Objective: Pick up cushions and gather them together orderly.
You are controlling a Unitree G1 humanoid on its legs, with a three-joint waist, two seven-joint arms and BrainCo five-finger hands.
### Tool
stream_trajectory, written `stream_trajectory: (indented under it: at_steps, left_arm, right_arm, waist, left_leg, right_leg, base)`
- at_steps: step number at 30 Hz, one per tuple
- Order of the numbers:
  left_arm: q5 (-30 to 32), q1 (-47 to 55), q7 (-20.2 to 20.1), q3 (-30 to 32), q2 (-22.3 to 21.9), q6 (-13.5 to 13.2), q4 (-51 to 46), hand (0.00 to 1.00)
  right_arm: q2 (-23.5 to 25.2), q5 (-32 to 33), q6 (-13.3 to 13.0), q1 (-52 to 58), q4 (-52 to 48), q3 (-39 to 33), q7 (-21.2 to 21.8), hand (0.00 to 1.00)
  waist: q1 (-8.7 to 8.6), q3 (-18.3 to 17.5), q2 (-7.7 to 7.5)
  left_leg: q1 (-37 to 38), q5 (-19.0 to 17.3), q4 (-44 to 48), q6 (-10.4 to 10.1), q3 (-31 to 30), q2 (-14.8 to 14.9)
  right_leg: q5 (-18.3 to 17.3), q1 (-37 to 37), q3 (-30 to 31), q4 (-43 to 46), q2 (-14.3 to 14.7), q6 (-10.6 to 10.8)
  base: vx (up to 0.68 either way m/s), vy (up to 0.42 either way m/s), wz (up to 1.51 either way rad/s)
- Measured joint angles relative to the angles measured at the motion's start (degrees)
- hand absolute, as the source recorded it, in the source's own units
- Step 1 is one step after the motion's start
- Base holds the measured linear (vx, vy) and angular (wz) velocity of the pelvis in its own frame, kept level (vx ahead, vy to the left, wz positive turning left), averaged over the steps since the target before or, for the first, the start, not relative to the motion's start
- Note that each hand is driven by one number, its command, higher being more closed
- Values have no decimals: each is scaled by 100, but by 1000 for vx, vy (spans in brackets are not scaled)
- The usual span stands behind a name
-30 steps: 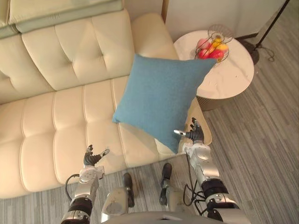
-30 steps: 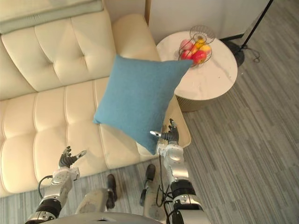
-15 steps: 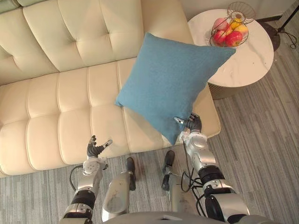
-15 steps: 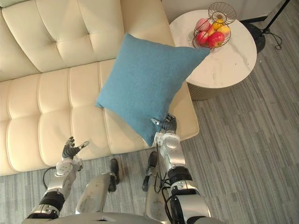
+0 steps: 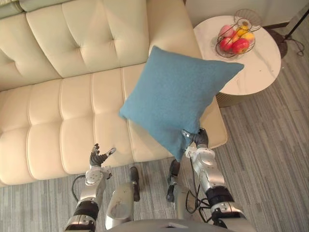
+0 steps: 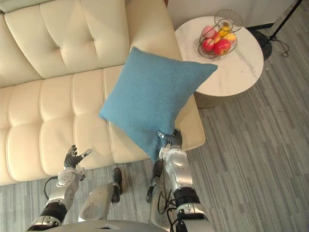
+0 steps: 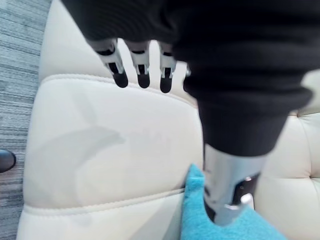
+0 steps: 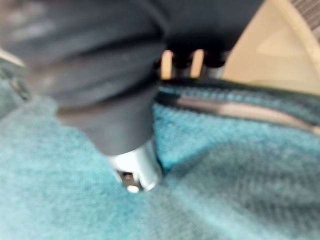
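A square blue cushion [image 5: 178,96] stands tilted on one corner over the right end of the cream sofa [image 5: 63,106]. My right hand [image 5: 200,145] is at the cushion's lowest corner, near the seat's front edge. In the right wrist view its thumb [image 8: 132,170] presses on the blue cloth [image 8: 225,165] and its fingers curl behind the seam, so the hand is shut on that corner. My left hand [image 5: 99,159] hovers open over the seat's front edge at the lower left, its fingers [image 7: 140,75] straight above bare cream leather.
A round white side table [image 5: 251,67] stands right of the sofa's arm with a wire basket of fruit [image 5: 234,38] on it. A dark lamp stand [image 6: 282,19] rises at the far right. Grey striped floor runs along the sofa's front.
My right hand's fingers have curled onto the cushion's lower corner, where they stood straight beside it a second ago. The view has shifted. My left hand stays open.
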Motion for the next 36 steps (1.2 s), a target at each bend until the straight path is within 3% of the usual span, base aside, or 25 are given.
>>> stream_trajectory:
  at_steps: [4, 9, 16, 21, 30, 36]
  left_arm:
    - [-3, 4, -220, -7, 84, 64, -219, 0]
    - [-4, -182, -460, -14, 500, 79, -635, 0]
    - [1, -422, -620, -119, 800, 79, -647, 0]
    - [121, -791, -725, -524, 813, 95, -169, 0]
    - [122, -1553, -723, -1223, 547, 131, 270, 0]
    - [219, -2250, -658, -1614, 260, 175, 314, 0]
  right_arm:
    - [-29, -245, 4, 265, -75, -251, 220, 100]
    - [-240, -557, 116, 367, -92, -305, 437, 100]
    - [-542, -760, 203, 339, -348, -509, 615, 100]
    - [-696, -759, 220, 154, -542, -595, 619, 100]
    - [-695, -750, 234, 117, -1609, -625, 572, 100]
    - [-689, -666, 231, 106, -2562, -607, 257, 100]
  waist:
    - [-137, -19, -33]
    - [-244, -113, -196]
    - [-351, -126, -217]
    - [-447, -126, -230]
    - [-382, -70, -246]
    - [-354, 324, -272]
  left_leg:
    - [166, -1, -117, -1, 102, -18]
    - [174, -8, -107, 9, 180, -21]
    - [-147, -172, 202, 73, 343, -17]
    - [-662, -234, 594, 162, 457, 9]
    - [-1581, -606, 1535, 296, 571, 240]
    - [-2140, -768, 1927, 346, 735, 369]
  right_leg:
    - [14, 82, 88, -58, 5, 13]
    - [105, 88, 204, -154, 8, 45]
    - [254, -151, 441, -221, -14, 100]
    - [394, -588, 580, -183, -31, 125]
    - [388, -1362, 710, 326, -7, 109]
    - [327, -1954, 805, 640, -18, 50]
  base:
    - [51, 16, -11]
    - [12, 9, -8]
    - [-52, 23, -12]
    - [-50, 25, -12]
    - [-83, 20, -6]
    - [-81, -11, -6]
